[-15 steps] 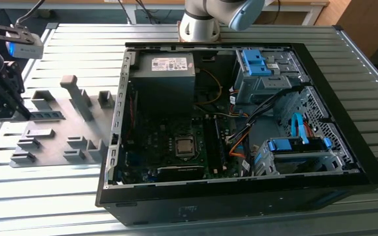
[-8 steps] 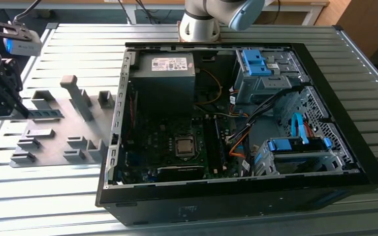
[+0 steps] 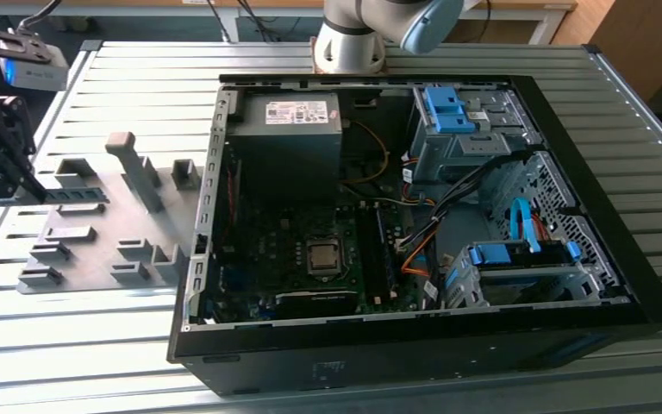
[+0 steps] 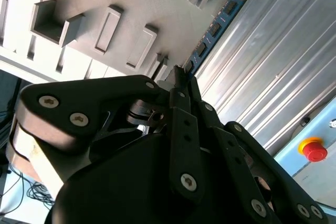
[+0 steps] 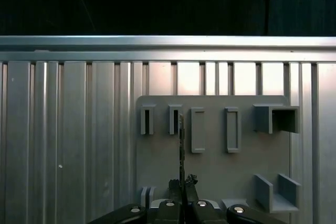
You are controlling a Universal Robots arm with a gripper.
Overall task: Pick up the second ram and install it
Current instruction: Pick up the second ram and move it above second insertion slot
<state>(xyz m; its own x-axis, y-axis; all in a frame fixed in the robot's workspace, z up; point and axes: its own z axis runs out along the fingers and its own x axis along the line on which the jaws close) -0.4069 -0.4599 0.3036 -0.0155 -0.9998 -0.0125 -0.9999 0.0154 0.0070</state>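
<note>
First wrist view, gripper (image 5: 182,183) clamped on second ram (image 5: 181,140), over grey fixture (image 5: 215,174)

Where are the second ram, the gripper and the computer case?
second ram (image 4: 215,27), second wrist view, middle of the board
gripper (image 5: 182,183), first wrist view, between its fingertips
computer case (image 3: 423,349), exterior view, near wall

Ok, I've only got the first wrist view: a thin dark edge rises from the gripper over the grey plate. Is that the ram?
Observer: Yes. The second wrist view shows its flat face: the second ram, black chips in a row, one end pinched in the gripper.
Operator: Where's the computer?
Observer: In the exterior view the open computer case lies to the exterior view's right of the grey plate.
Operator: Anything else nearby?
Observer: A red stop button, in the second wrist view.
</note>
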